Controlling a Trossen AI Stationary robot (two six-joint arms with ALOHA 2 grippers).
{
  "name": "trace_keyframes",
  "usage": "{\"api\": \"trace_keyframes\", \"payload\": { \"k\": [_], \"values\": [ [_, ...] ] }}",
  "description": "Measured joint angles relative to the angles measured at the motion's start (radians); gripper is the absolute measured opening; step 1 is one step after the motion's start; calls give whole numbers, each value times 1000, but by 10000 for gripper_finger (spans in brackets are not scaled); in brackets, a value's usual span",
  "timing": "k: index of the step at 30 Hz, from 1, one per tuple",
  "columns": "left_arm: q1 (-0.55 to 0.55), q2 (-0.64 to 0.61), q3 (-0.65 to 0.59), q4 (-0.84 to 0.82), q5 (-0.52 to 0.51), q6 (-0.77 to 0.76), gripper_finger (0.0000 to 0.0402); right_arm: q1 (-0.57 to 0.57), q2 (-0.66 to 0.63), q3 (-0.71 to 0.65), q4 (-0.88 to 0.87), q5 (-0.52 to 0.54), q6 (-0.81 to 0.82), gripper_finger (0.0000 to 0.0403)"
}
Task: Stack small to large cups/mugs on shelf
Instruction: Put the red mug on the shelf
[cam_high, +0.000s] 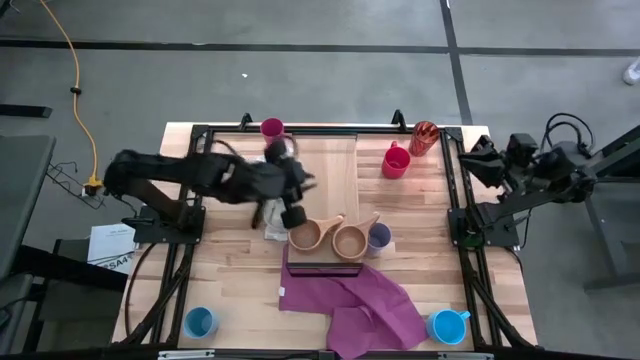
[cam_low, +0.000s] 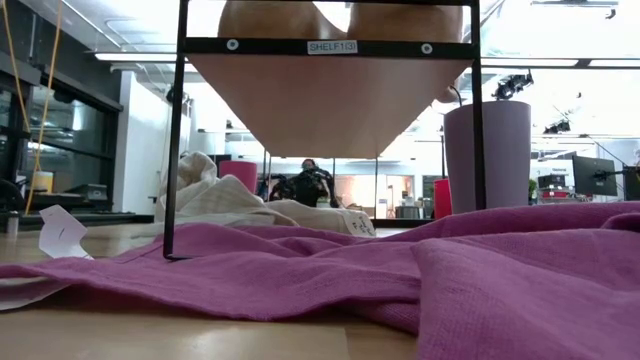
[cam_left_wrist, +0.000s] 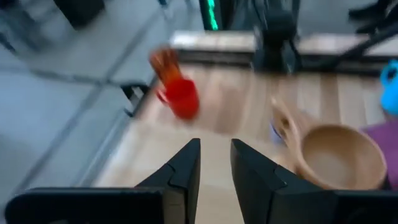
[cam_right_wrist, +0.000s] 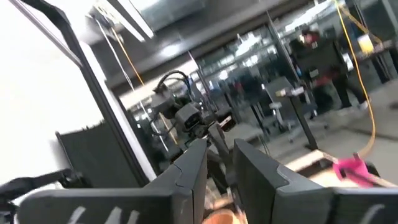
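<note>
**Wooden cups on the shelf plank, left hand empty beside them**

Two tan wooden handled cups (cam_high: 305, 236) (cam_high: 349, 241) sit side by side at the near end of the shelf (cam_high: 335, 170), a light-wood plank running down the middle of the high view. A lavender tumbler (cam_high: 379, 237) stands on the table beside the shelf. The left hand (cam_high: 292, 216) hovers just left of and above the left wooden cup; in the left wrist view its two dark fingers (cam_left_wrist: 185, 168) stand slightly parted with only a narrow gap between them, nothing held or touched, and a wooden cup (cam_left_wrist: 339, 155) lies to the lower right.

A red mug (cam_high: 396, 160) and an orange-red translucent tumbler (cam_high: 424, 137) stand at centre-right in the high view, near the table's far edge. A magenta tumbler (cam_high: 272, 128) is at top centre. Two blue mugs (cam_high: 200, 322) (cam_high: 447, 326) sit at the lower left and lower right corners of the table (cam_high: 230, 265). A purple cloth (cam_high: 360, 305) spreads below the shelf end.

The right hand (cam_right_wrist: 219, 163) waits at the far right, raised off the table, its fingers slightly apart and empty.
</note>
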Motion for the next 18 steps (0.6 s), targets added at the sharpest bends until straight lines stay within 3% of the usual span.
{"api": "trace_keyframes", "payload": {
  "k": [7,18],
  "values": [
    [-1,-154,0,105,-60,125,78,0,0,0,149,-7,-88,73],
    [-1,-366,0,215,-37,291,78,0,4,0,377,-7,-254,73]
  ]
}}
